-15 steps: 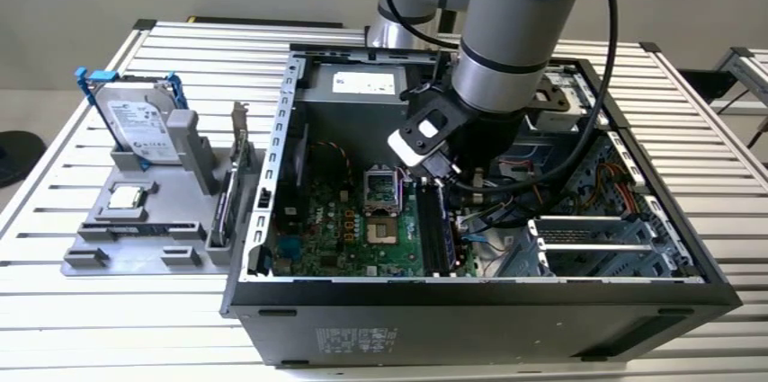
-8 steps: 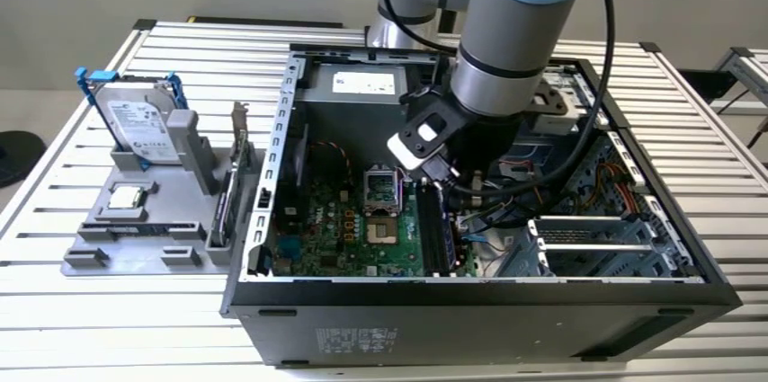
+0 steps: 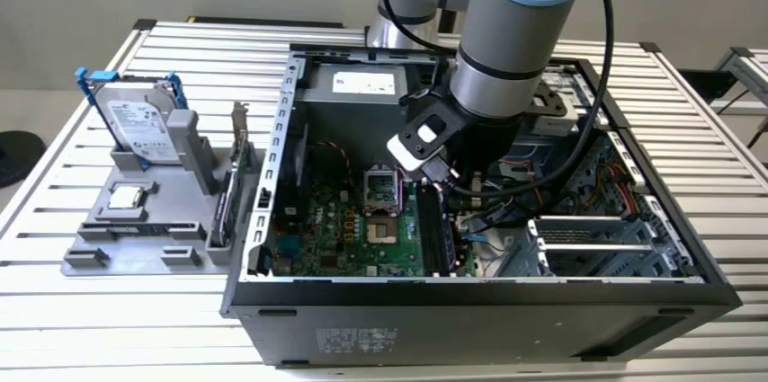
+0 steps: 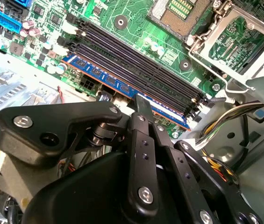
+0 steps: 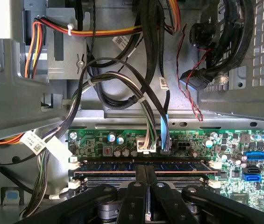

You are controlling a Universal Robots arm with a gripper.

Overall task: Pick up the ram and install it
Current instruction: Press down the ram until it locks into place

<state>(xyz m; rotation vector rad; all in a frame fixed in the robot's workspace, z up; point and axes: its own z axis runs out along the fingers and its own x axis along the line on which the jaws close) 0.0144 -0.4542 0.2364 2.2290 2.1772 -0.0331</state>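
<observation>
Slatted metal desk (image 3: 720,112) carries an open computer case (image 3: 480,310) lying on its side, green motherboard (image 3: 348,238) facing up, with a grey parts holder (image 3: 144,229) beside it on the exterior view's left. On that holder: a hard drive (image 3: 135,126) standing in a blue frame and a small silver CPU chip (image 3: 128,198). Arm reaches down into the case, end effector (image 5: 146,179) just above the memory slots (image 4: 136,63). Ram (image 4: 117,86) sits in the outermost slot, the one farthest from the CPU socket (image 4: 183,14), next to three empty black slots. Its long axis runs parallel to those slots; in the exterior view this is the direction from the case's near edge toward its far edge. In both wrist views the stick lies level along the slot, blue edge and label strip visible. Fingers (image 5: 136,196) are pressed together, tips on or just above the ram's top edge near mid-length; contact cannot be confirmed. Not gripping the stick.
</observation>
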